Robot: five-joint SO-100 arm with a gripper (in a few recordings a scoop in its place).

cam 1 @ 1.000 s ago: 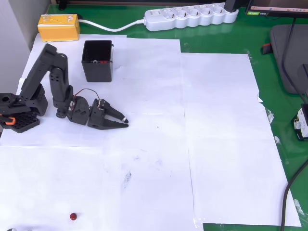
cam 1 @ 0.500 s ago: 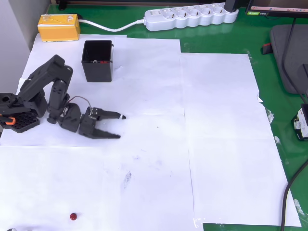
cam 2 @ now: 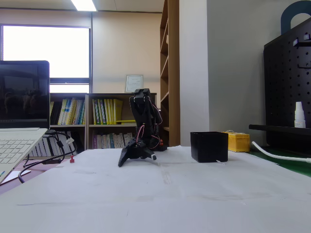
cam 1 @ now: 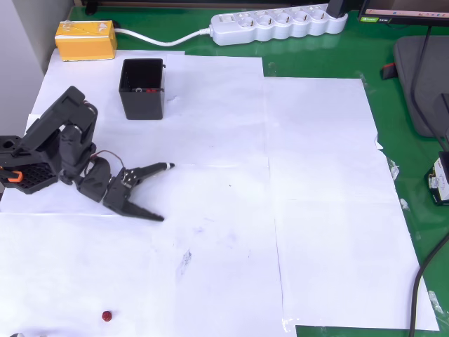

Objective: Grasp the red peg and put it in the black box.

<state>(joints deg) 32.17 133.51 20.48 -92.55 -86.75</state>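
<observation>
Overhead view straight down on the papered surface (cam 1: 316, 175), fixed view low at surface level, both sharing the arm (cam 1: 66, 144).

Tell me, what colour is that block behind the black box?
Yellow; the block shows best in the overhead view.

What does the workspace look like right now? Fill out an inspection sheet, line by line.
Surface: white paper sheets laid over a green table; faint smudges on the paper near the middle.
Job's things: red peg lying free on the paper near the overhead view's bottom edge; black box upright, open-topped, with something small and red inside.
Clutter: yellow block beyond the box.
Grippers: gripper low over the paper, open wide, empty, far from the peg.
Cables: white power strip with its cord running toward the yellow block; a black cable at the right edge.
Surroundings: laptop, bookshelves, black pegboard.
</observation>
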